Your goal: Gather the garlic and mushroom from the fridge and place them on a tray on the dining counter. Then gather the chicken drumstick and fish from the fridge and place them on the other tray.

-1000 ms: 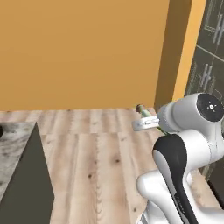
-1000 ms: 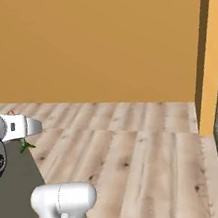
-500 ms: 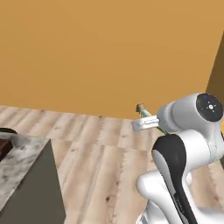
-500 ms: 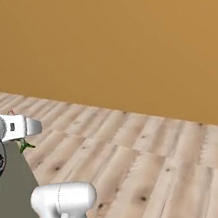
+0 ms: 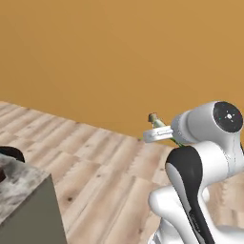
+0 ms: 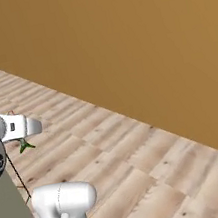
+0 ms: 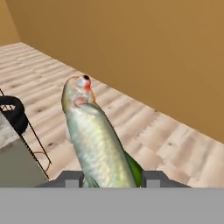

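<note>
One fish [image 7: 98, 144] here, silvery with a green tinge along its back, head up and away from the camera in the hand view, and one hand [image 7: 113, 178] pinching it low on the body between its two fingers. In the left base view the fish's head [image 5: 153, 117] pokes out past the white wrist, up in the air above the floor. One desk corner [image 5: 21, 183] at lower left, mottled marble top on an olive side. One black stool [image 7: 13, 113] beside it, thin wire legs. Pale wooden plank floor [image 6: 158, 173] all around, and a plain orange wall [image 6: 120, 43] behind
</note>
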Robot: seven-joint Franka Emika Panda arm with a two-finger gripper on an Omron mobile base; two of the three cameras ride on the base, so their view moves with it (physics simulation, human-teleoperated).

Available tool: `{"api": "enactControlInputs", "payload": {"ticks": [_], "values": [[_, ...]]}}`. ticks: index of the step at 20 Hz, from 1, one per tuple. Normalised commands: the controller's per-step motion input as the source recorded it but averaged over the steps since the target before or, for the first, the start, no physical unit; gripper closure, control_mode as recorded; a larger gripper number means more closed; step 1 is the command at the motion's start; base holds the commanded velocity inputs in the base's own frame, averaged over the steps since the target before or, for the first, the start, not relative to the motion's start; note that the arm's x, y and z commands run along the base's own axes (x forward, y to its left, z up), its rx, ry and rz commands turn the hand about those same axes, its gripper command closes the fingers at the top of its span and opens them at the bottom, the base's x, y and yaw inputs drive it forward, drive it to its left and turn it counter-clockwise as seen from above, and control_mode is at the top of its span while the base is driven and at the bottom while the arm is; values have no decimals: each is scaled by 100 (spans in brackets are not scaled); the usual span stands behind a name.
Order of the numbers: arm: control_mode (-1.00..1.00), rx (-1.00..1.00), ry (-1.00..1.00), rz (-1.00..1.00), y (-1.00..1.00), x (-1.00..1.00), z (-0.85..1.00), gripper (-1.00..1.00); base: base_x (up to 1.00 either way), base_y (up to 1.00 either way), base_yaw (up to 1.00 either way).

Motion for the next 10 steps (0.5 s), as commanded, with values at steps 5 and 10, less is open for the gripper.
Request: {"api": "enactControlInputs", "payload": {"ticks": [5,10], "values": [[100,0,0,0,0,0,0,100,88,-33,46],[100,0,0,0,0,0,0,100,85,-32,47]]}}
